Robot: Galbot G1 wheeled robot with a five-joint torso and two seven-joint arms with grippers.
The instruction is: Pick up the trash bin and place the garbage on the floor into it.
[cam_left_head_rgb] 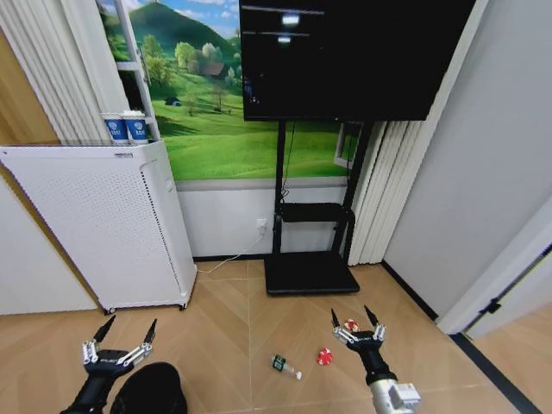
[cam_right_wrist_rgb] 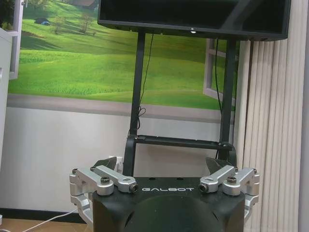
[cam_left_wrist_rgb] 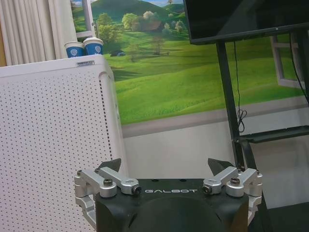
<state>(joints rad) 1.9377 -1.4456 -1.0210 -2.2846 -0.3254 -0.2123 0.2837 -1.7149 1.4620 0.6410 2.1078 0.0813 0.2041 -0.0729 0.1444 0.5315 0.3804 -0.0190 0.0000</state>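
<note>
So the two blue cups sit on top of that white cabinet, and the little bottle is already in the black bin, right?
Not quite. The cups do sit on the white cabinet, but the head view shows the bottle lying on the floor, apart from the black bin.

On the parquet floor (cam_left_head_rgb: 233,310), a small clear bottle (cam_left_head_rgb: 285,366) and two red-and-white wrappers (cam_left_head_rgb: 324,356) (cam_left_head_rgb: 351,325) lie near the right gripper (cam_left_head_rgb: 355,318), whose fingers are spread. At near left, the left gripper (cam_left_head_rgb: 126,332) hangs spread just beyond the black trash bin (cam_left_head_rgb: 151,390), with a white perforated cabinet (cam_left_head_rgb: 103,224) farther off.
</note>
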